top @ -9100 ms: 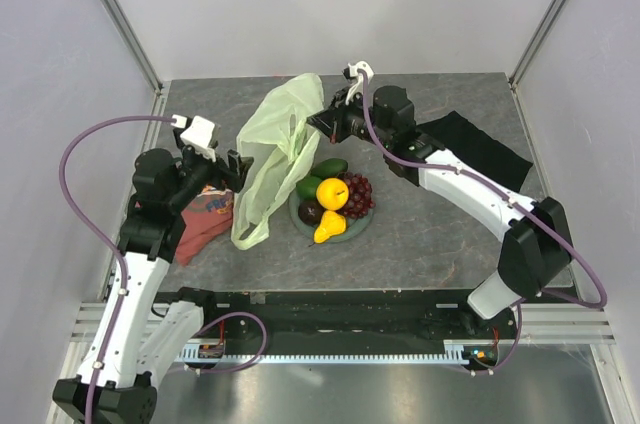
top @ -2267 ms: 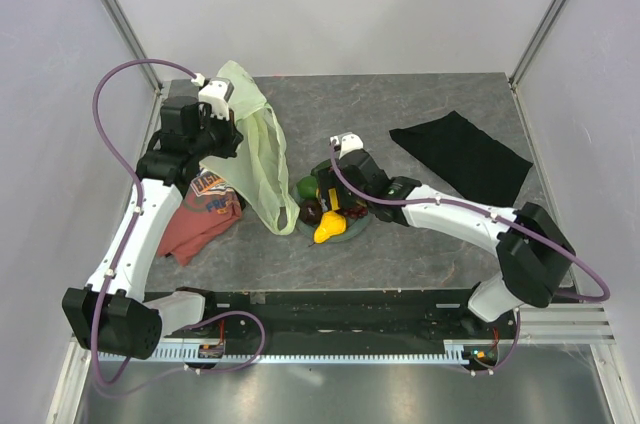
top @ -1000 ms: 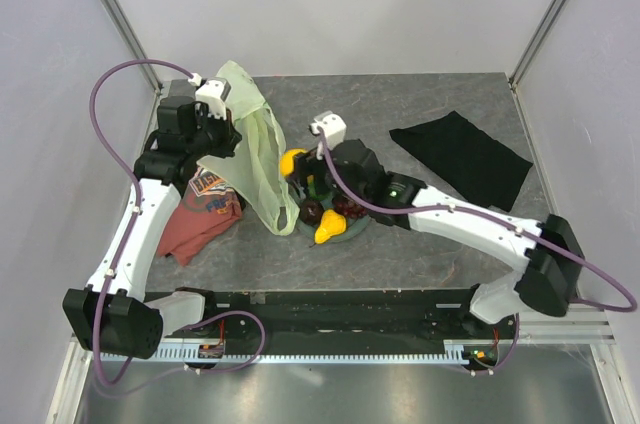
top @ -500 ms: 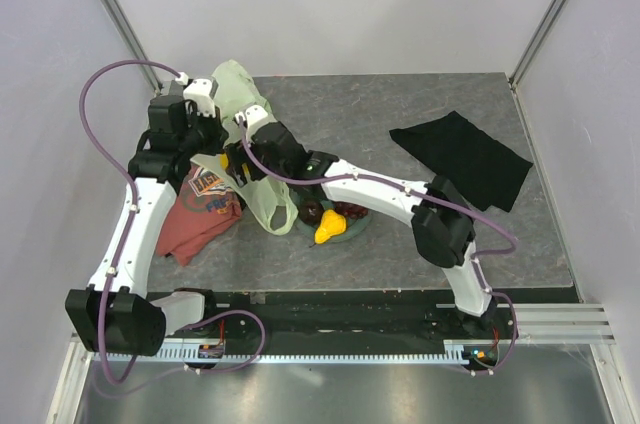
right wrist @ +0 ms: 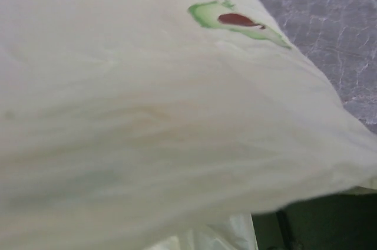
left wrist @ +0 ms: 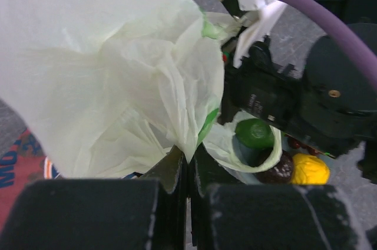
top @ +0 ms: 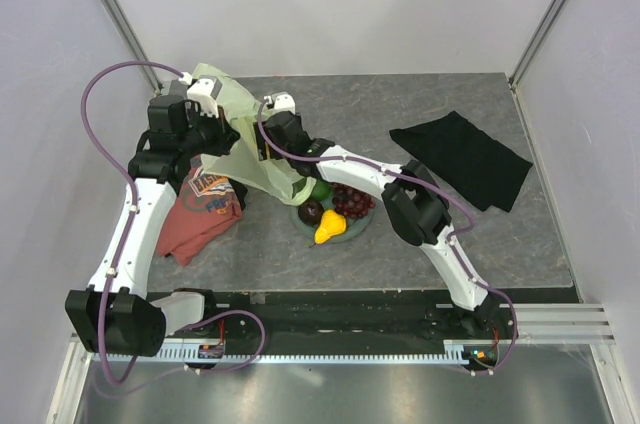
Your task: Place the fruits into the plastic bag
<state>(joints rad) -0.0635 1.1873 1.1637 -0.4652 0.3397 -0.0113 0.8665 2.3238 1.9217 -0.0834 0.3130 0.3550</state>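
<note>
upper left of the overhead view: the left end effector (left wrist: pixel 188 164) is clamped tight on a fold of the bag (top: pixel 240 129). the right end effector (top: pixel 268 144) presses into the film (its jaws are well apart). the pear (top: pixel 328 227), plum (top: pixel 311 212) and grapes (top: pixel 352 201) lie on the plate (top: pixel 352 232) at centre.

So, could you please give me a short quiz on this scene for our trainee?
1. True or false: the left gripper is shut on the bag.
2. How many fruits lie on the plate in the top view?
3. Fill in: the right wrist view is almost wholly filled by the ___.

Key: 1 true; 2 four; 3 bag.
</note>
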